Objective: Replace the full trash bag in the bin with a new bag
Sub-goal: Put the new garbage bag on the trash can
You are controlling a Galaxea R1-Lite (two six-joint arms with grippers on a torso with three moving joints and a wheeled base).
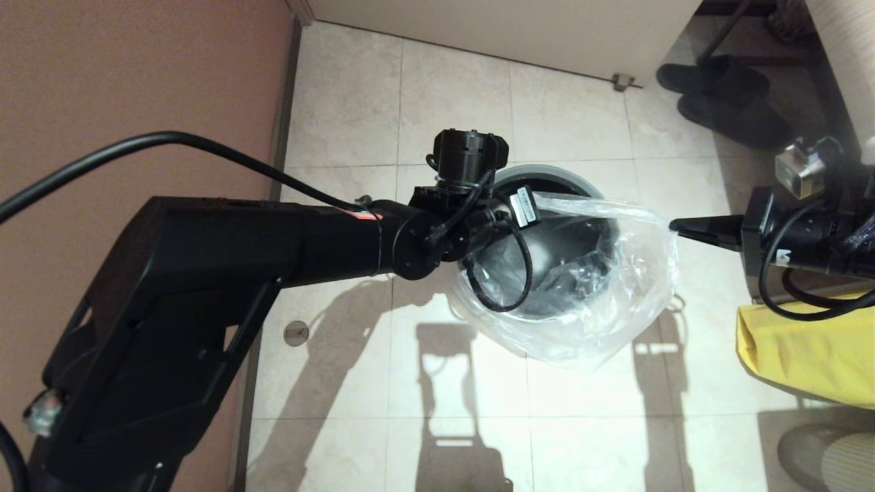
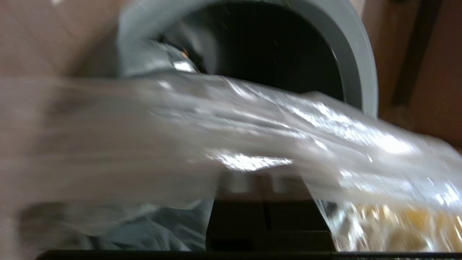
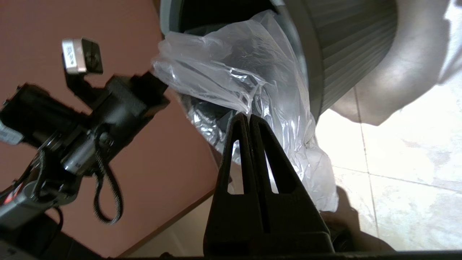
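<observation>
From the head view the step looked like spreading the new bag [image 1: 601,301] over the bin [image 1: 547,174], bag draped across the mouth; the right gripper [image 1: 673,225] pinched its edge. Left wrist view: plastic hid the left gripper, state untellable. Right wrist view: fingers [image 3: 240,130] were clamped together on film; next, probably pull the hem over the rim.
</observation>
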